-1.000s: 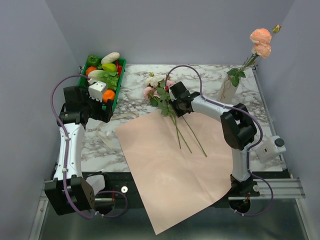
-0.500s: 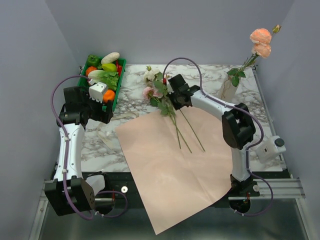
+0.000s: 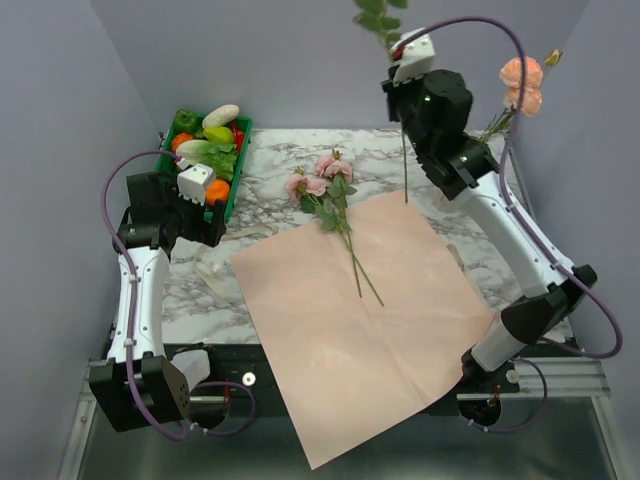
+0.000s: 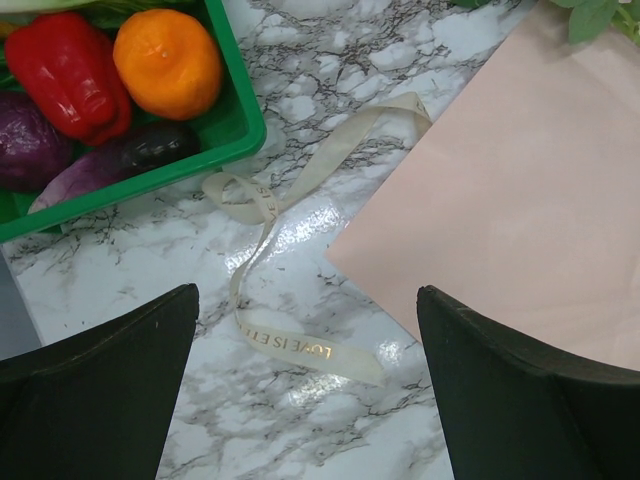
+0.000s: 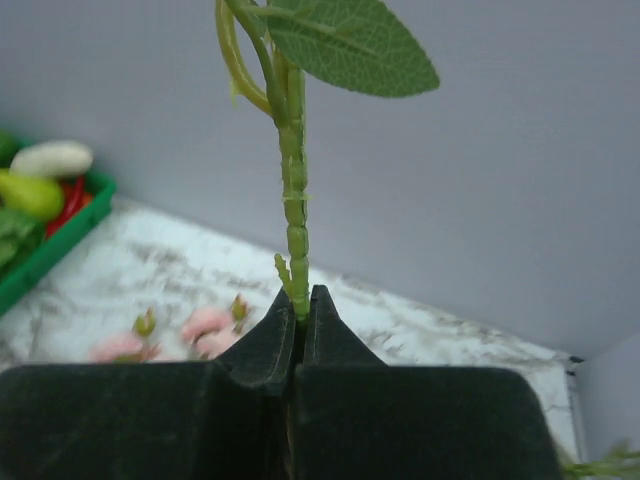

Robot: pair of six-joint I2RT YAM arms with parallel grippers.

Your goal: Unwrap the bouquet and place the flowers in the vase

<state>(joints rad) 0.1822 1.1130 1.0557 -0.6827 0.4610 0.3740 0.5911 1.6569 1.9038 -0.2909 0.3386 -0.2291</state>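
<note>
— Surfaces?
— Matte salmon paper (image 3: 350,330) lies flat on the veined marble desk (image 3: 270,170). Pink roses (image 3: 322,182) lie at its far edge, their thin stems on the sheet.
— Arms?
— The right end effector (image 5: 297,300) is high, clenched on one ribbed stem (image 5: 293,200) that hangs vertical. The left end effector (image 4: 305,380) is released, well above the cream ribbon (image 4: 300,347) beside the green tray (image 4: 235,110).
— Obstructions?
— The right arm hides the vase; peach roses (image 3: 521,80) show above it.

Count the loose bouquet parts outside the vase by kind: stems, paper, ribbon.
Stems lying flat: 2
Held stem, in the right gripper: 1
Paper sheet: 1
Ribbon: 1
Total: 5
</note>
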